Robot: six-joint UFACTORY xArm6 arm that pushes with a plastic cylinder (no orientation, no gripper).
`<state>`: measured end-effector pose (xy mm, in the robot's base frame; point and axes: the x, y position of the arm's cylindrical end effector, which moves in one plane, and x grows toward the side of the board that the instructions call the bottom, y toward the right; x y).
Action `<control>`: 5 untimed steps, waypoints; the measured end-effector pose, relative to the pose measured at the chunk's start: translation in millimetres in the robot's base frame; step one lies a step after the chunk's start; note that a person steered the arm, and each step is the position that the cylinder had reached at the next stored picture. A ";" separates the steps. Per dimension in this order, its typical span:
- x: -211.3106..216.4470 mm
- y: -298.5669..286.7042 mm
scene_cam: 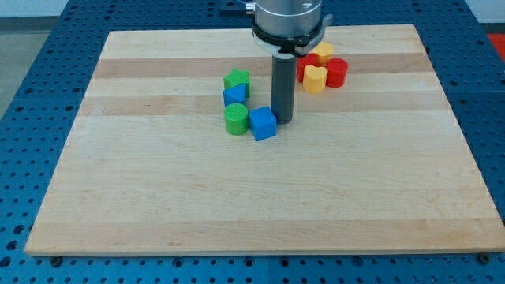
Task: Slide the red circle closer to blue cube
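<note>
The red circle (pixel 337 72) lies near the view's top, right of centre, touching a yellow heart-like block (pixel 315 79). The blue cube (pixel 263 123) lies near the board's middle, below and left of the red circle. My tip (pixel 283 121) stands just right of the blue cube, touching or nearly touching it, and well below and left of the red circle. The rod hides part of a second red block (pixel 305 66).
A green cylinder (pixel 236 119) sits just left of the blue cube. A second blue block (pixel 234 96) and a green star-like block (pixel 237 80) stand above it. A yellow block (pixel 322 53) lies above the red ones. The wooden board (pixel 158 197) rests on a blue perforated table.
</note>
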<state>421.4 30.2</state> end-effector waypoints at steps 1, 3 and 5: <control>7.5 17.7; 73.9 28.3; 83.9 -13.9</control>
<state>505.3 16.3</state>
